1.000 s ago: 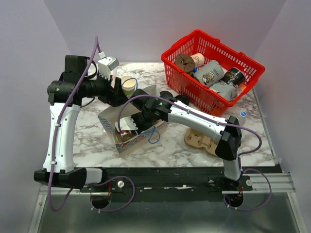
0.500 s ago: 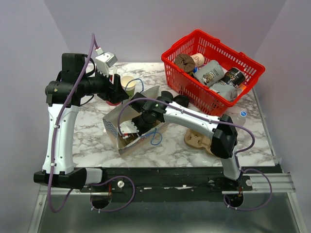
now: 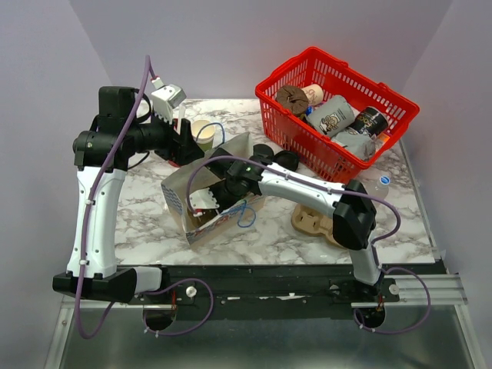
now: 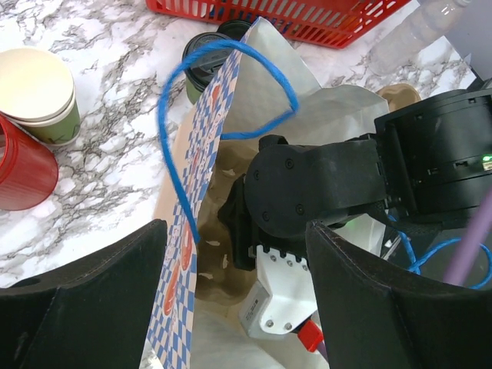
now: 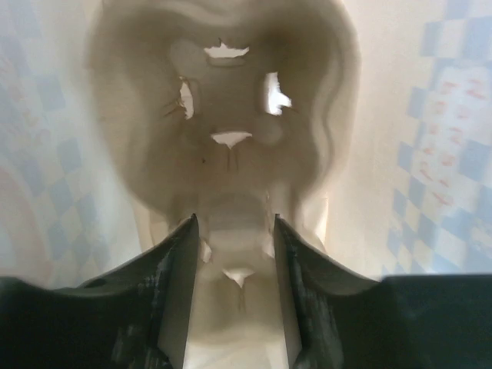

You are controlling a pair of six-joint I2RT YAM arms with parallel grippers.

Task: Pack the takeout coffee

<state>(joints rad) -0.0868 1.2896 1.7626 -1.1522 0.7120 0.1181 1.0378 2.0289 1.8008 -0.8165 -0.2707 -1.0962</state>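
Note:
Two takeout coffees, olive-green with black lids, stand on the table just behind the blue-checked paper bag. My right gripper is deep inside the bag, its wrist filling the mouth. Its fingers stand apart either side of the middle ridge of a brown pulp cup carrier on the bag's floor. My left gripper hovers wide open over the bag's mouth, the bag's side wall and blue handle between its fingers, untouched.
A lidless paper cup and a red cup stand behind the bag. A second pulp carrier lies at the right front. The red basket of several items fills the back right, a plastic bottle beside it.
The right gripper's fingers have spread wider inside the bag. The bag has shifted and turned slightly on the table. The left gripper has barely moved.

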